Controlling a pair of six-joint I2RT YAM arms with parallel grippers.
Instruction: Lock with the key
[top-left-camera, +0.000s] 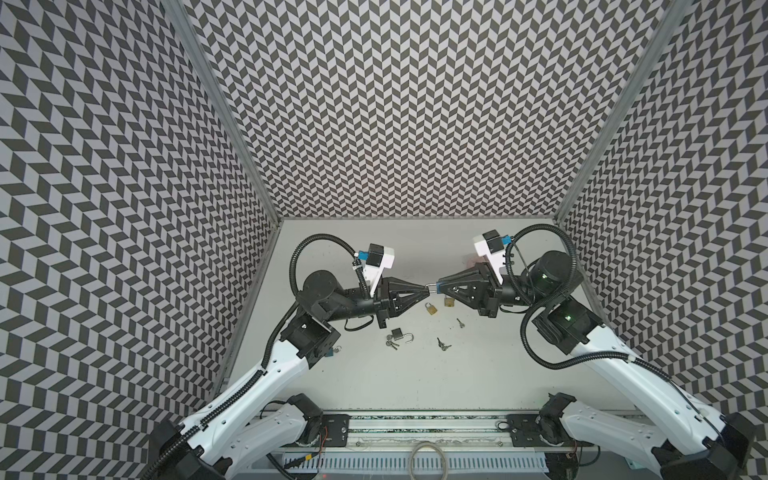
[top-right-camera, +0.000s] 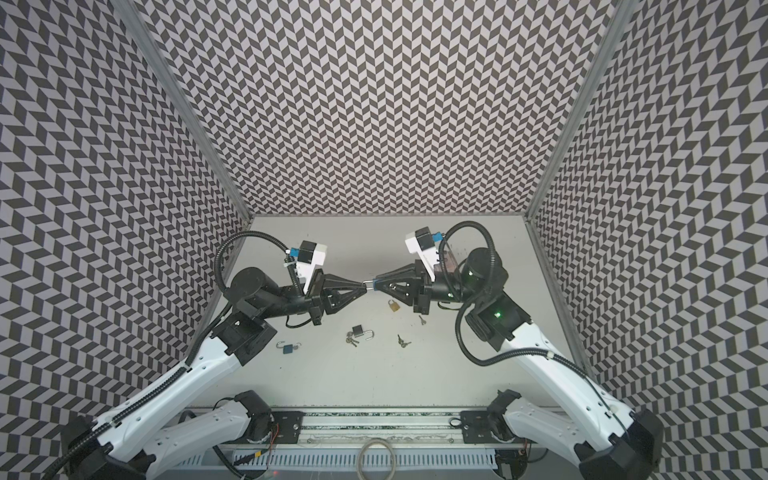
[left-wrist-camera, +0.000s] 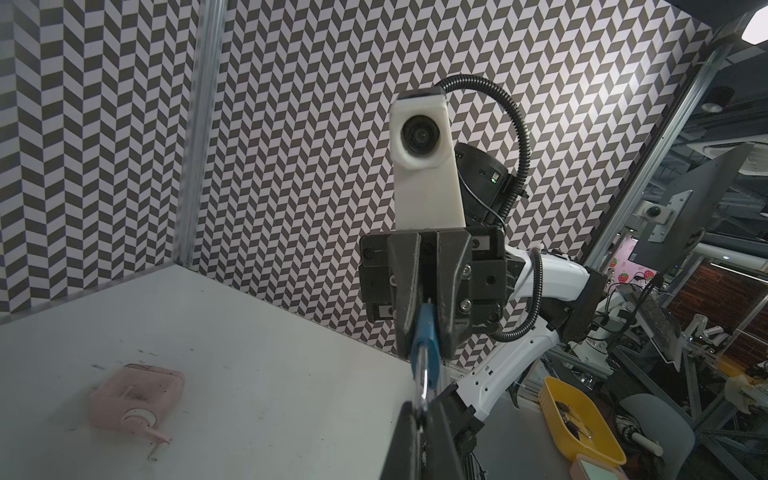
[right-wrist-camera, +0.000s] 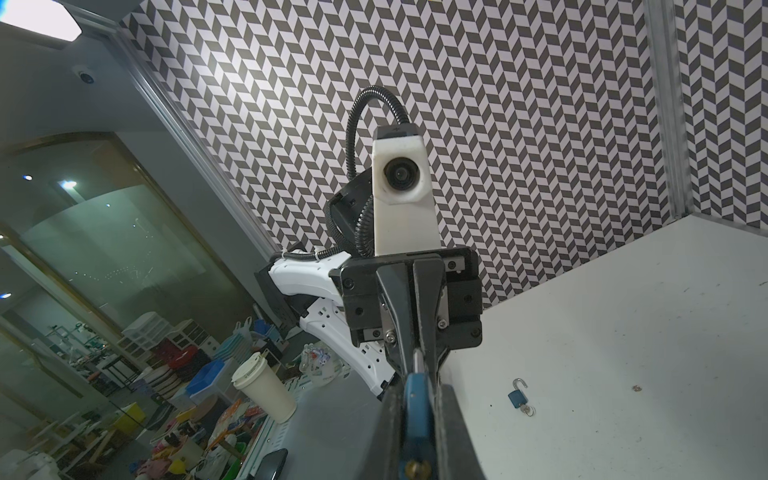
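where the two arms meet above the table (top-left-camera: 374, 374), blue padlock (top-left-camera: 441, 285): held in the air.
shackle (left-wrist-camera: 423, 384): points toward the left arm.
right fingers (top-left-camera: 457, 277): clamped on the blue body.
left fingers (top-left-camera: 409, 286): pressed together on the shackle end.
below, on table: brass padlock (top-left-camera: 431, 308), black padlock (top-left-camera: 397, 333) with shackle open, loose keys (top-left-camera: 443, 344).
spare blue padlock (top-right-camera: 286, 348): on table by left arm.

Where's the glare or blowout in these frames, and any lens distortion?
Left wrist view: ceiling light blown out, hot patch on the chevron wall. Right wrist view: overhead lamp clipped white, glare on the wall near it. Both top views: even light, walls splayed by the wide lens, no glare on the table.
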